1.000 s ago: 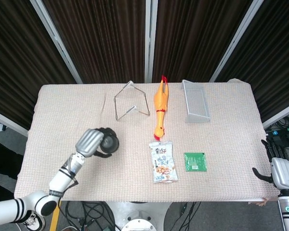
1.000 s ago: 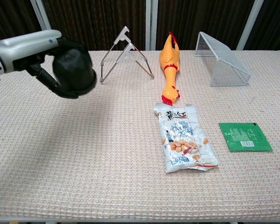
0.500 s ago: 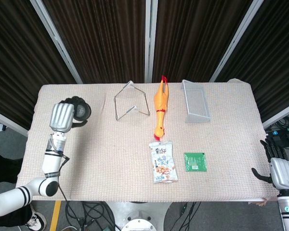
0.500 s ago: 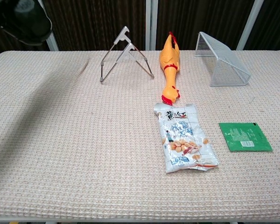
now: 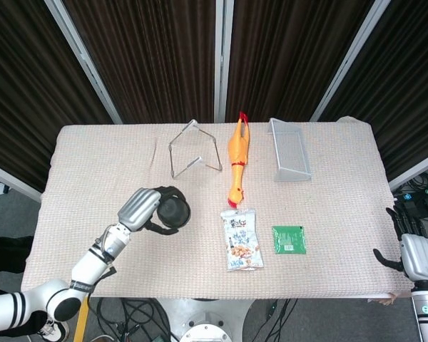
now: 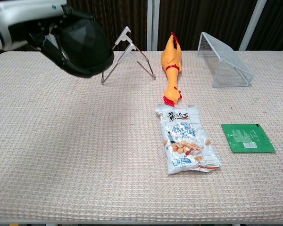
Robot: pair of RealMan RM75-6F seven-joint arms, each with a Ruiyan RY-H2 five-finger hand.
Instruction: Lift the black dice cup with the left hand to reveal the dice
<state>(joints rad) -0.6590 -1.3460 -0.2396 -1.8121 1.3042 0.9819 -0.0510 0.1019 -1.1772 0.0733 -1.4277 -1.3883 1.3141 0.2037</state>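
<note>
My left hand (image 5: 144, 209) grips the black dice cup (image 5: 174, 213) and holds it in the air above the table's left half. In the chest view the black dice cup (image 6: 83, 43) hangs well off the cloth, with the left hand (image 6: 40, 28) wrapped around its side. No dice show on the table in either view. My right hand (image 5: 412, 251) sits off the table's right front corner, fingers apart, holding nothing.
A wire stand (image 5: 193, 149), a rubber chicken (image 5: 237, 157) and a wire mesh rack (image 5: 289, 151) stand along the back. A snack bag (image 5: 242, 239) and a green packet (image 5: 289, 239) lie front of centre. The woven table cloth (image 5: 328, 214) covers everything.
The left hand swung with the cup from the far left back toward the table's middle, and now sits slightly right of where it was one second ago. The right hand stayed still.
</note>
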